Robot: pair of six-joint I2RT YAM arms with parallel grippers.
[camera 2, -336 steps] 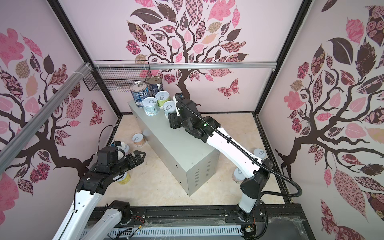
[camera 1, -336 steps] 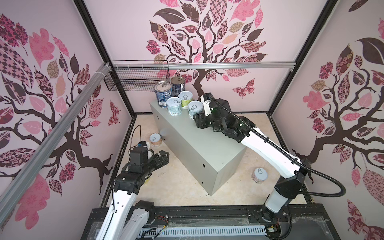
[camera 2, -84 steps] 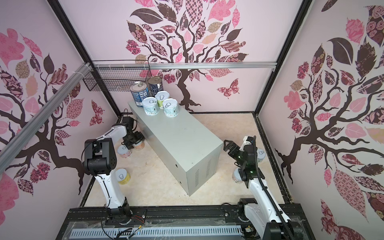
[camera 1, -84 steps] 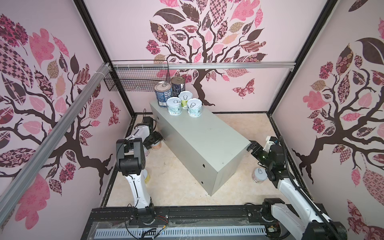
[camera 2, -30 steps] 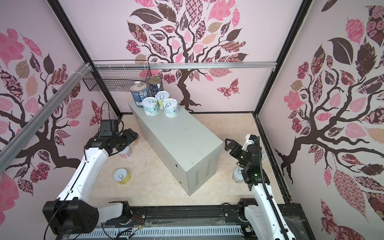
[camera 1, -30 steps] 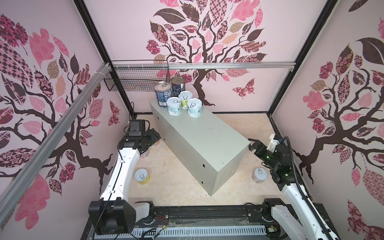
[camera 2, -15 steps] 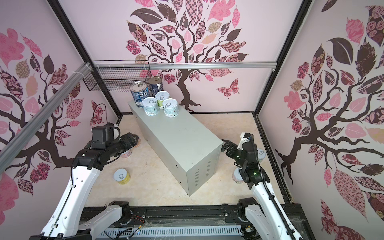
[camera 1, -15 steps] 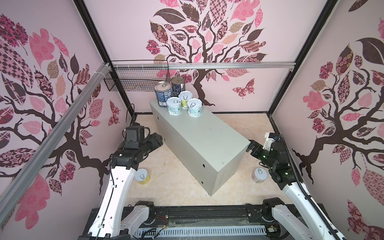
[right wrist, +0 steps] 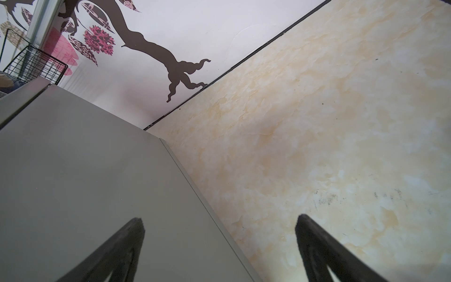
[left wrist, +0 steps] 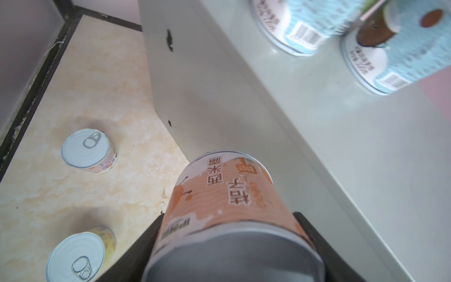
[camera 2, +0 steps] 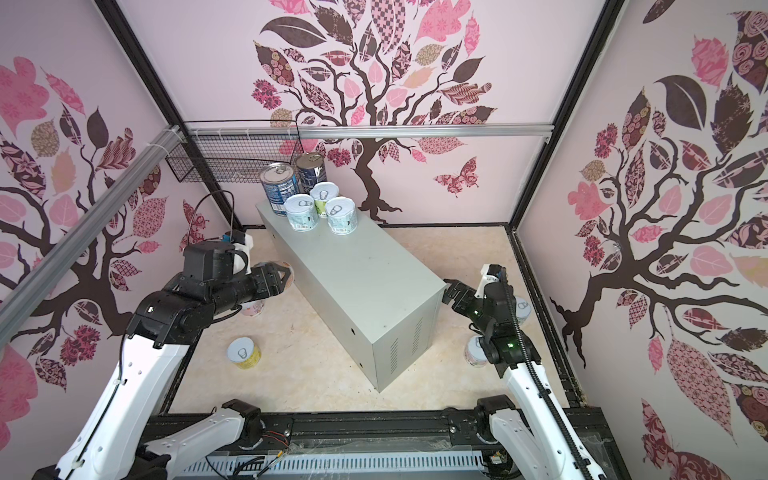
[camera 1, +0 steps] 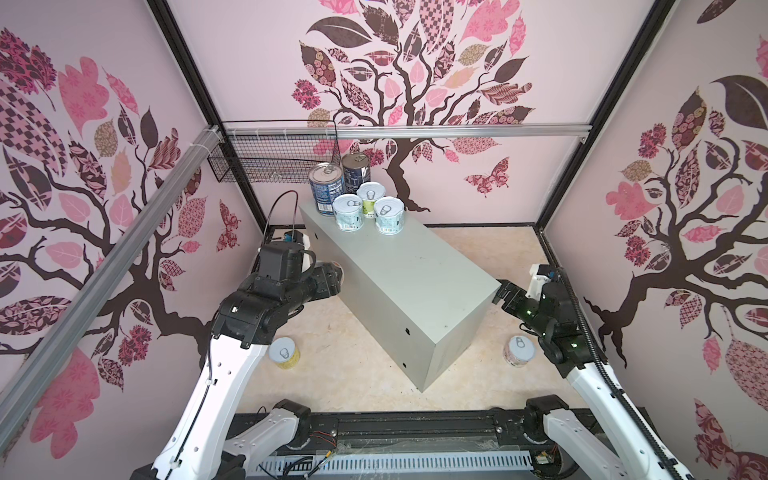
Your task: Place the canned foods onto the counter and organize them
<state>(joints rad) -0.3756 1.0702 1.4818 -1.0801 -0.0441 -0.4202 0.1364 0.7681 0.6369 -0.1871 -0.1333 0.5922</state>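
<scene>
The counter [camera 1: 399,270] stands slantwise on the floor [camera 1: 361,370], long and pale grey-green; the black wire basket [camera 1: 270,164] hangs on the wall behind the counter's far end; the left gripper [camera 1: 332,277] is raised beside the counter's left long side, jaws clamped on the side of an orange-labelled can [left wrist: 227,207], which seems just clear of the counter's wall, though the top views do not settle it; the right gripper [camera 1: 500,293] hangs at the counter's near right corner, jaws spread wide with nothing between them; two dark-blue cans [camera 1: 326,189] stand upright on the counter's far end, side by side; three short cans [camera 1: 348,212] stand upright just in front of them, closely grouped; a yellow-labelled can [camera 1: 284,353] stands on the floor left of the counter, a pale pink can [left wrist: 87,151] further along that side; a pink-labelled can [camera 1: 518,351] stands right of the counter's near end; another white-lidded can [camera 2: 521,309] sits beyond it by the right wall
</scene>
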